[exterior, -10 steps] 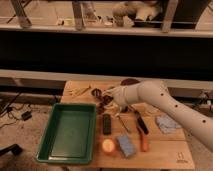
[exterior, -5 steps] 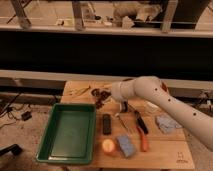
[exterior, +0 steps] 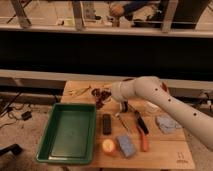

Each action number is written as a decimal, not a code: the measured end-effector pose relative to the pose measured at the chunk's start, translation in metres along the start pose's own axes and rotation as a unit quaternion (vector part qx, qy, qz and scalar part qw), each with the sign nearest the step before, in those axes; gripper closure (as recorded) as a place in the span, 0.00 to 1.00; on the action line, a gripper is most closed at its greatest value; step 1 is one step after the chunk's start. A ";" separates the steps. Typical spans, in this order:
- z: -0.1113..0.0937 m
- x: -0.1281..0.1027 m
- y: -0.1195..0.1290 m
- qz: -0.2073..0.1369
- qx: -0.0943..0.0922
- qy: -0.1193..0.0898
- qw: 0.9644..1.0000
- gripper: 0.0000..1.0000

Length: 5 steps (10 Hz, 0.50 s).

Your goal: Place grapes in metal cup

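The grapes, a dark reddish-purple bunch, hang from my closed gripper above the back of the wooden table, left of centre. My gripper is at the end of the white arm that reaches in from the right. It sits right at the grapes and partly covers them. A small dark grey metal cup stands just right of the gripper, under the wrist, partly hidden by the arm.
A green tray fills the table's left side. In front lie a black block, a round yellow-red fruit, a blue sponge, an orange-handled tool and a blue-grey cloth. Pale sticks lie at the back left.
The arm has shifted only slightly over the back of the table. The gripper stays at the grapes, which have moved slightly with it.
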<state>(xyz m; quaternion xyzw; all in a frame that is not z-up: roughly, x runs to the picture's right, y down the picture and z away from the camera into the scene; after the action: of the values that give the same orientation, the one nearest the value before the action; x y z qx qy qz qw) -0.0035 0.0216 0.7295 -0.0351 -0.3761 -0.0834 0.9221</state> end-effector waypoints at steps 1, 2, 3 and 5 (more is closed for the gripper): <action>0.000 0.002 -0.002 0.000 0.004 0.003 1.000 1.00; 0.004 0.003 -0.005 -0.003 0.006 0.004 1.000 1.00; 0.010 0.001 -0.010 -0.007 0.007 0.002 1.000 1.00; 0.020 0.005 -0.021 -0.015 0.011 0.003 1.000 1.00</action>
<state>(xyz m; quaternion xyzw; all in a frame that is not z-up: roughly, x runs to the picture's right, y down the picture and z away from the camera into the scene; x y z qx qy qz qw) -0.0176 0.0030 0.7469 -0.0193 -0.3745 -0.0929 0.9224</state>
